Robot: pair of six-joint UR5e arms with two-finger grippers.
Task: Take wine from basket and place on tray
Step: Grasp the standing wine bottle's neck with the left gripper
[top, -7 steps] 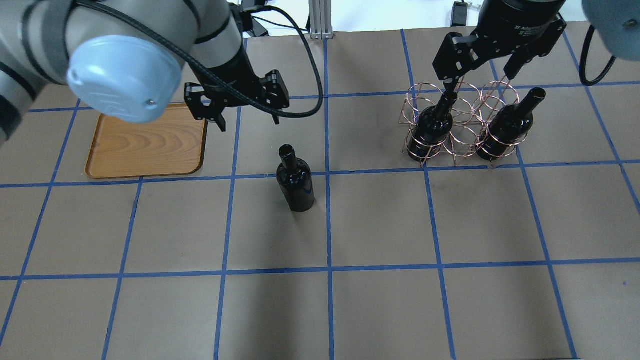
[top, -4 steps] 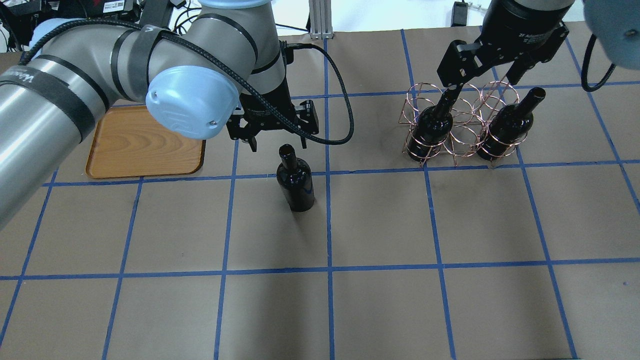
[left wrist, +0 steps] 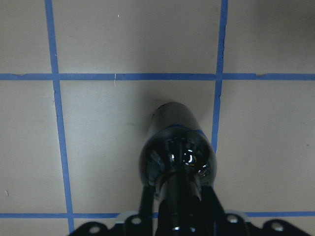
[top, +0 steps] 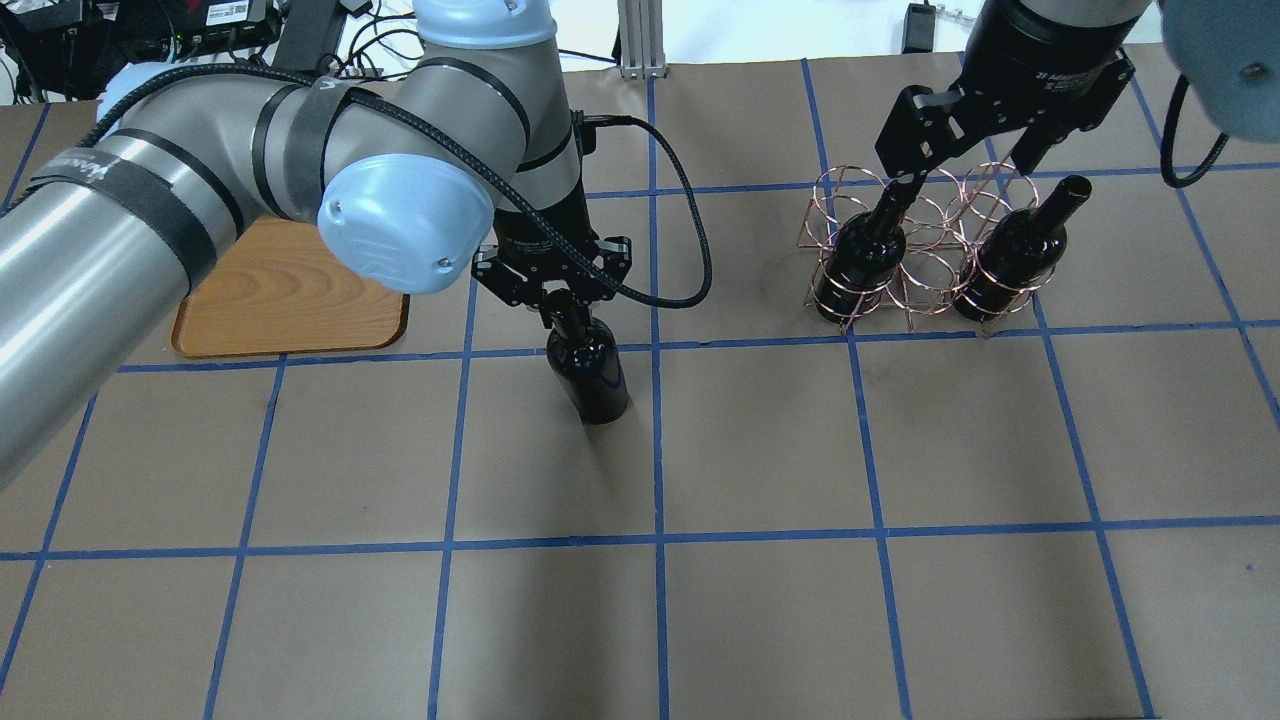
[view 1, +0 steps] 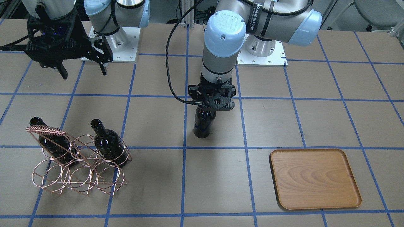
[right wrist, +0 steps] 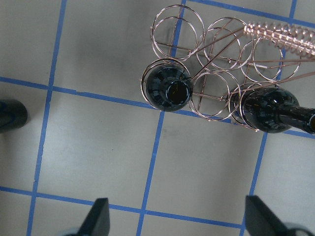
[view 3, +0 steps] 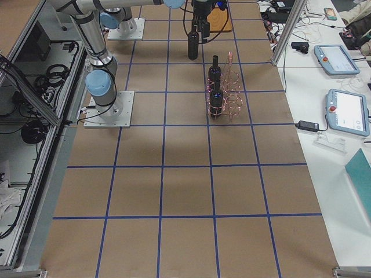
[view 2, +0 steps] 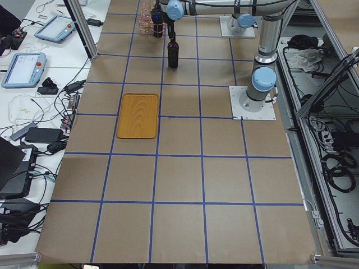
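Observation:
One wine bottle [top: 592, 372] stands upright on the table's middle, also in the front view [view 1: 203, 125] and the left wrist view [left wrist: 177, 142]. My left gripper [top: 557, 300] is down over its neck and closing on it; its fingers [left wrist: 146, 199] are not yet shut. Two more bottles [top: 862, 258] [top: 1008, 258] lean in the rose-copper wire basket [top: 925, 262] at the back right. My right gripper [top: 958, 165] hovers open and empty above the basket [right wrist: 216, 64]. The wooden tray [top: 280, 300] lies bare at the left, partly under my left arm.
The brown table has a grid of blue tape lines [top: 657, 450]. The basket's braided handle [view 1: 47, 130] runs beside the left-hand bottle in the front view. Aluminium posts [top: 640, 40] and cables stand at the far edge.
My left arm swung from the tray's right edge to the standing bottle, came down over its neck and began closing its fingers. The right gripper stayed open above the basket, barely moving.

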